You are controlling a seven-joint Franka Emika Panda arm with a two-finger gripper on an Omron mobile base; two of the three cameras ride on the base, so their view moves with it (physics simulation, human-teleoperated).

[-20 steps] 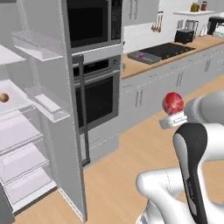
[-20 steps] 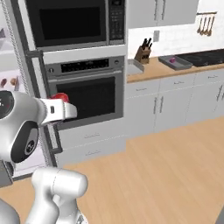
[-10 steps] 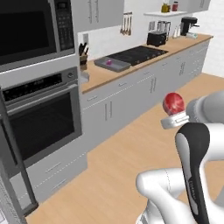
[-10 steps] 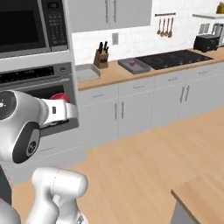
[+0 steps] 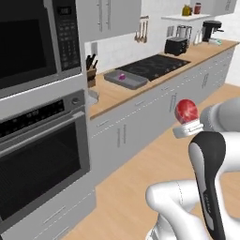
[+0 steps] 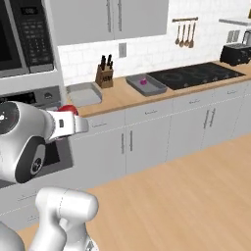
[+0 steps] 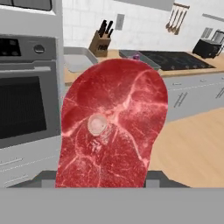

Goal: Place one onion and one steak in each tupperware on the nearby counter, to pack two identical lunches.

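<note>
The base has swung away from the open fridge and wall oven, so the desk (image 6: 122, 95) now lies well ahead of the claw (image 5: 187, 123). Two tupperware trays wait there: one (image 6: 146, 84) holding an onion (image 6: 143, 82), the other (image 6: 84, 94) apparently empty. The claw pinches a raw steak (image 7: 111, 127), not yet delivered. Most of the packing looks undone.
</note>
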